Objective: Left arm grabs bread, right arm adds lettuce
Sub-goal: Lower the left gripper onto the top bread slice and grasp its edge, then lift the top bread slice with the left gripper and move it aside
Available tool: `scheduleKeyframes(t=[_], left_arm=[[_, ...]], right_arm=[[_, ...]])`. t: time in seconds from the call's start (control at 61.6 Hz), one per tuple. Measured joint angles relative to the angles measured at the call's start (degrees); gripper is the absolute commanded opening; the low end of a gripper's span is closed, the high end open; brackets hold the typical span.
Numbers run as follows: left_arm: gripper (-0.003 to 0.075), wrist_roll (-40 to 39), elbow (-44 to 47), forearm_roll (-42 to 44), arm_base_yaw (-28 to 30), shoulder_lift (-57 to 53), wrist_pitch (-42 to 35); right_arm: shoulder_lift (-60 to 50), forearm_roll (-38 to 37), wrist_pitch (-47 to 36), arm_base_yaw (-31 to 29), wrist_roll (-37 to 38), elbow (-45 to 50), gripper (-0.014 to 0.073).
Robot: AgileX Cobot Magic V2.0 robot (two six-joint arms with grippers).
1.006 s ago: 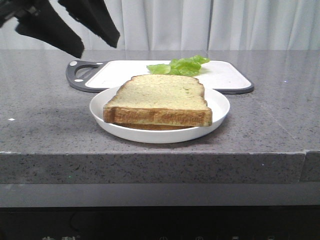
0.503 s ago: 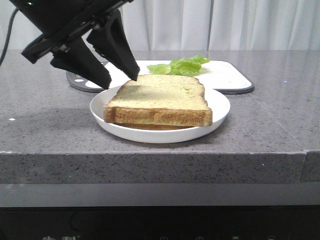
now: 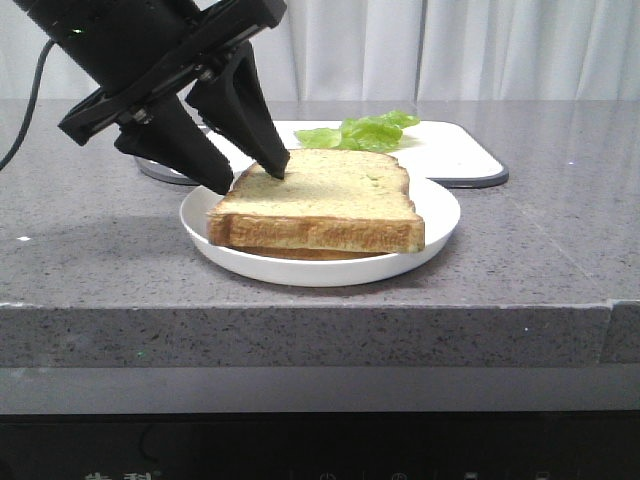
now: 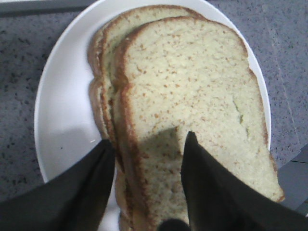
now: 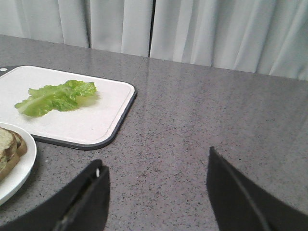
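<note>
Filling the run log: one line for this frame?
left claw: open, straddling top bread slice edge | lettuce: on cutting board | right claw: open, away

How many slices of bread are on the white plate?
2. The upper slice lies stacked on the lower slice, both on the plate. A third beneath cannot be excluded.

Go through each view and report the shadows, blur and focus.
Front view: sharp, soft even light, a faint shadow under the plate. Left wrist view: the left gripper casts a grey shadow on the bread; its fingers are blurred. Right wrist view: lettuce in focus, the right gripper dark and soft.
</note>
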Motion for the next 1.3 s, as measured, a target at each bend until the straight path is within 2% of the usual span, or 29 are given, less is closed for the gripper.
scheduleKeyframes(t=[0.292, 0.536, 0.828, 1.299], left_arm=[[0.031, 0.02, -0.14, -0.61, 0.0, 1.72, 0.54], [0.0127, 0.12, -0.34, -0.95, 0.0, 1.72, 0.67], [-0.002, 0.12, -0.34, -1.15, 0.0, 1.72, 0.8], [-0.0019, 0.12, -3.46, -3.01, 0.0, -1.75, 3.16]], right_arm=[[0.0, 0.0, 0.0, 0.0, 0.0, 0.0, 0.0467], [0.0, 0.09, 0.0, 0.0, 0.0, 0.0, 0.0467], [0.0, 0.09, 0.08, 0.0, 0.0, 0.0, 0.0467], [0.0, 0.09, 0.08, 0.0, 0.0, 0.0, 0.0467]])
